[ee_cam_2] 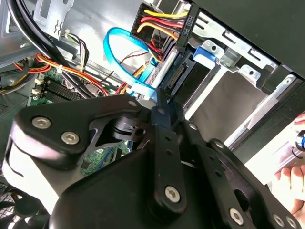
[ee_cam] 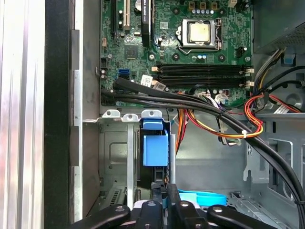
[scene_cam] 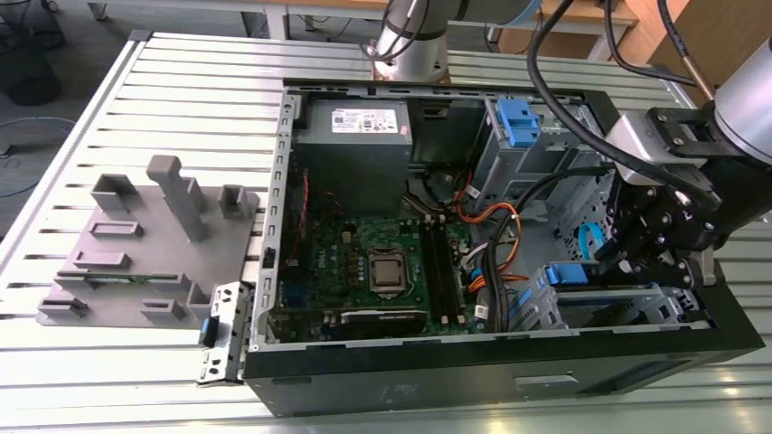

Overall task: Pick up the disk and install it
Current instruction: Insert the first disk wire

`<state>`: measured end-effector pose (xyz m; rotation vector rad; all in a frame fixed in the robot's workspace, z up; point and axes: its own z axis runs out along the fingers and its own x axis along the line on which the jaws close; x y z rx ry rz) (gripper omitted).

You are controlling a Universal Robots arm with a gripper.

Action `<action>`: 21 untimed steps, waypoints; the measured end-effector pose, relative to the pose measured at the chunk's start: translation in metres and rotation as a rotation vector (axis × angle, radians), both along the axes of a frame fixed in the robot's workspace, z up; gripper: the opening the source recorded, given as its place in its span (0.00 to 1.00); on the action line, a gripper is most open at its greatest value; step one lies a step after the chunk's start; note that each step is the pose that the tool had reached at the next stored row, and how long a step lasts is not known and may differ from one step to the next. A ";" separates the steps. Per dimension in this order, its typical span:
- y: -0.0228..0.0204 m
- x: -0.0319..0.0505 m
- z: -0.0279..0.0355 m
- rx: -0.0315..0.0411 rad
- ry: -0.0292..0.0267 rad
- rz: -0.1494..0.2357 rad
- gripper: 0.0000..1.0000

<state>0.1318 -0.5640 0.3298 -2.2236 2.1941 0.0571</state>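
While the disk (ee_cam: 155, 148) sits in its metal bay (ee_cam: 114, 152), the claw (ee_cam: 164, 198) seemingly pinches it.

Open computer case (scene_cam: 507, 380) on slatted table (scene_cam: 181, 81), green motherboard (ee_cam: 190, 52) beyond the pincer, grey power supply box (scene_cam: 353, 136) far from it, grey moulded fixture (scene_cam: 145, 244) well apart outside the case, bundled coloured cables (ee_cam: 228, 124) near the pincer

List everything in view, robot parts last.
computer case: one, black, open, on the slatted table.
slatted table: one, silver, under everything.
motherboard: one, green, on the case floor.
power supply: one, grey, far end of the case.
disk: one, blue-bracketed, seated in the drive cage by the gripper.
blue clip: one, in the far drive bay.
fixture block: one, grey, exterior view's left.
gripper: one, black, at the disk.
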 end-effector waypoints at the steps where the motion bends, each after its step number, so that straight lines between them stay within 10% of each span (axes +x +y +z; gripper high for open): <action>1: 0.0000 0.0000 -0.0001 0.0001 0.0000 0.000 0.23; 21: 0.0000 0.0038 0.0244 -0.0005 0.0008 0.000 0.29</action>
